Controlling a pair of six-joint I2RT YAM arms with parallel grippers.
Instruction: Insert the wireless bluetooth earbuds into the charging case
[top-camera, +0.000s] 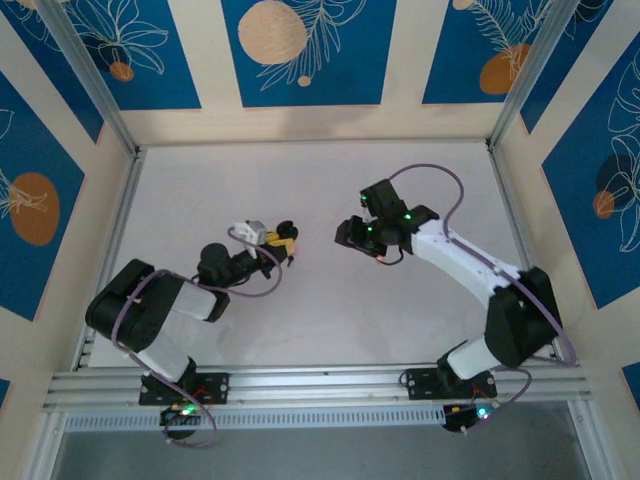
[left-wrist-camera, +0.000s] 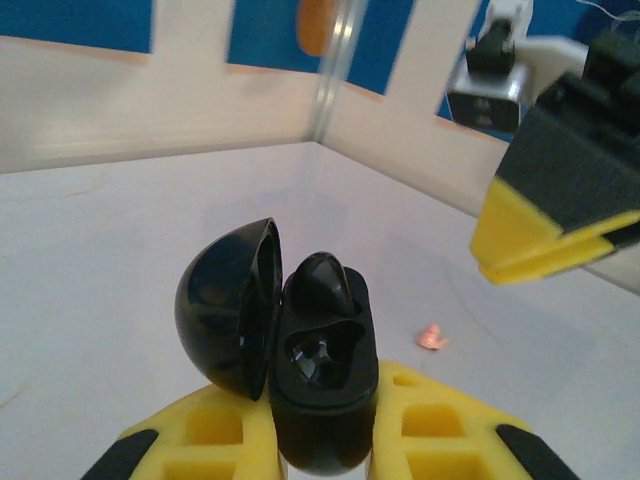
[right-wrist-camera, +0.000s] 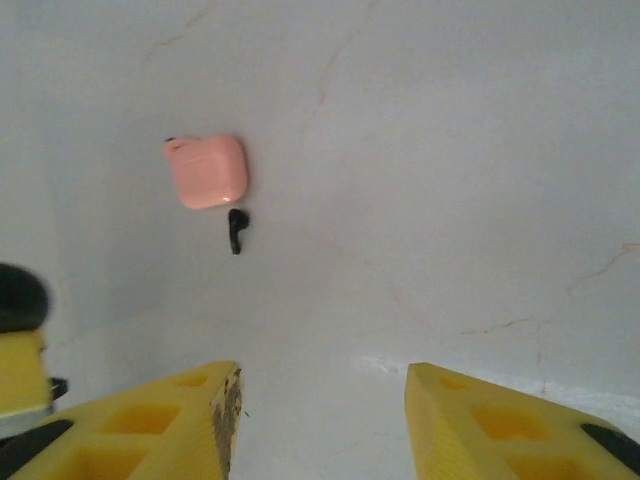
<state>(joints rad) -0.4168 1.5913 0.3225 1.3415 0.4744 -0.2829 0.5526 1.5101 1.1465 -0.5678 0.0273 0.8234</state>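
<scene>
White tabletop (right-wrist-camera: 450, 150) bears salmon-pink rounded-square charging case (right-wrist-camera: 206, 171) beside dark earbud (right-wrist-camera: 237, 230).

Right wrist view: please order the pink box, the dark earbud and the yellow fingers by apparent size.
1. yellow fingers: largest, but nearest the camera, so their real size is unsure.
2. pink box.
3. dark earbud, beside the box: clearly smallest.

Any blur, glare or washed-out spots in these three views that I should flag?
Top external: evenly lit, shadows soft. Left wrist: the black hinged shell in the left gripper is fairly sharp, with glossy highlights; the right gripper at upper right is blurred. Right wrist: the pale table is nearly washed out, yet the pink case and dark earbud read clearly.
</scene>
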